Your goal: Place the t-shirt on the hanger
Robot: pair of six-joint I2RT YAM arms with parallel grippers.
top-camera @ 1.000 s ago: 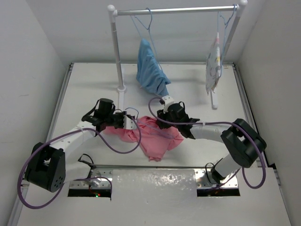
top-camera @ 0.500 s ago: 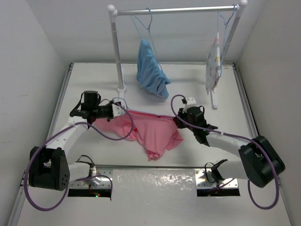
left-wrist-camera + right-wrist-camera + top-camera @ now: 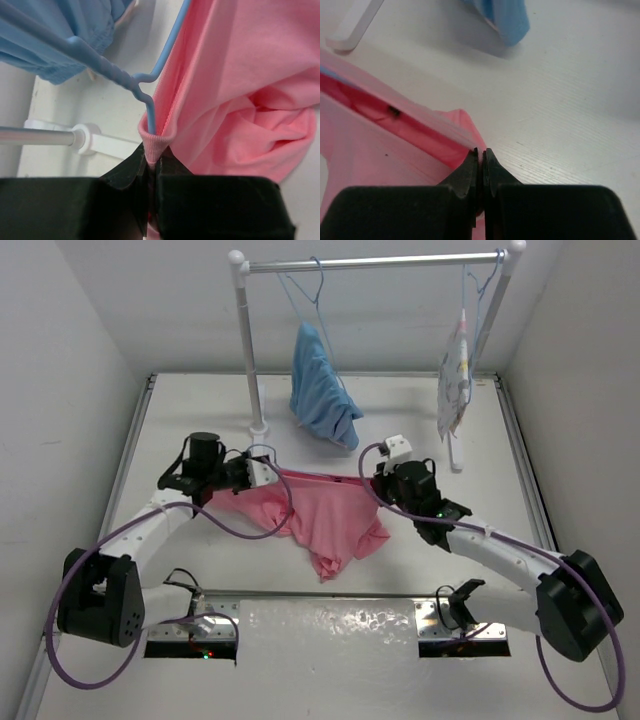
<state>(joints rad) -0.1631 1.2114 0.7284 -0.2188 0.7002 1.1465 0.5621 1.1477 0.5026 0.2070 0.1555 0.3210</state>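
At left wrist only, hanger (image 3: 171, 46) inside t-shirt (image 3: 240, 95)

Your left gripper (image 3: 151, 160) and right gripper (image 3: 481, 152) face each other, arms stretched forward and inward, both jaws pinched tight on the t-shirt (image 3: 330, 515) between them.

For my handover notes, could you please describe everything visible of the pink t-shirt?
The t-shirt is salmon-pink, soft-looking cotton, plain and crumpled. Its top edge is stretched between the left end effector, pinching the ribbed collar, and the right end effector, pinching an edge. The rest sags in folds onto the table. The wire of the hanger enters the collar.
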